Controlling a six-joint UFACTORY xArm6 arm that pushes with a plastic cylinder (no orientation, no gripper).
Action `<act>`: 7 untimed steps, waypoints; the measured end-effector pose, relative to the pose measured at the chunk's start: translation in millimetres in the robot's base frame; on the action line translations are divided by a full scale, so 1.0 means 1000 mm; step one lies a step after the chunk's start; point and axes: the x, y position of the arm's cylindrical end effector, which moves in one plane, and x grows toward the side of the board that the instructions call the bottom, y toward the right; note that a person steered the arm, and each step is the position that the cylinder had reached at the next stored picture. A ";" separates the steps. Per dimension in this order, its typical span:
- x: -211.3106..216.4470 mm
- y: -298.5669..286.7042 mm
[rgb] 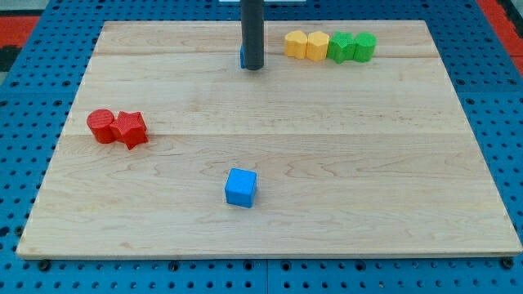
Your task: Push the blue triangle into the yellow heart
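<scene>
A: Near edge, centre: blue plastic cube [240, 187], idle. Left edge: red plastic cylinder [101, 126] touching red plastic star [130, 129].

B: Far edge?

A: My tip [254, 67], a bare rod with no jaws, hides most of the blue plastic triangle [242, 57]. Yellow plastic heart [296, 43] lies apart rightward; push unfinished.

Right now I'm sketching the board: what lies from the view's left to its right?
Red cylinder → red star-like block → blue cube → my tip, hiding most of a blue block → two yellow blocks → two green blocks.
</scene>
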 end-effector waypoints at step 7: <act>-0.018 -0.053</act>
